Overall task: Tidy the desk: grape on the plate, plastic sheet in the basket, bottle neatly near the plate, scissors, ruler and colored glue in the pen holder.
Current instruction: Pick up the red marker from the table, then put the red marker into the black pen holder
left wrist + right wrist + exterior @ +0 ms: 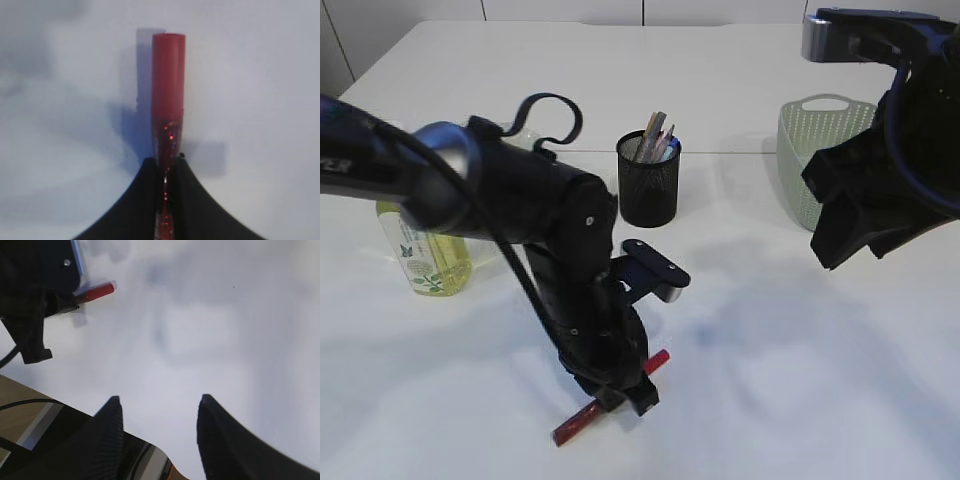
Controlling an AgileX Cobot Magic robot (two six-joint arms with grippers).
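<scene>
The colored glue (578,425) is a red glitter tube with a red cap, lying on the white table near its front edge. My left gripper (620,395) is down on the tube's middle. In the left wrist view both black fingers press against the colored glue (168,75), so the left gripper (167,162) is shut on it. The capped end sticks out past the tips. My right gripper (840,230) hovers at the right, and in its wrist view it (159,402) stands open over bare table. The glue's cap (97,291) shows at that view's upper left. Grape, plate and plastic sheet are hidden.
A black mesh pen holder (648,185) with several items in it stands behind the left arm. A pale green basket (810,150) sits at the back right. A bottle (425,255) of yellow liquid stands at the left, partly behind the arm.
</scene>
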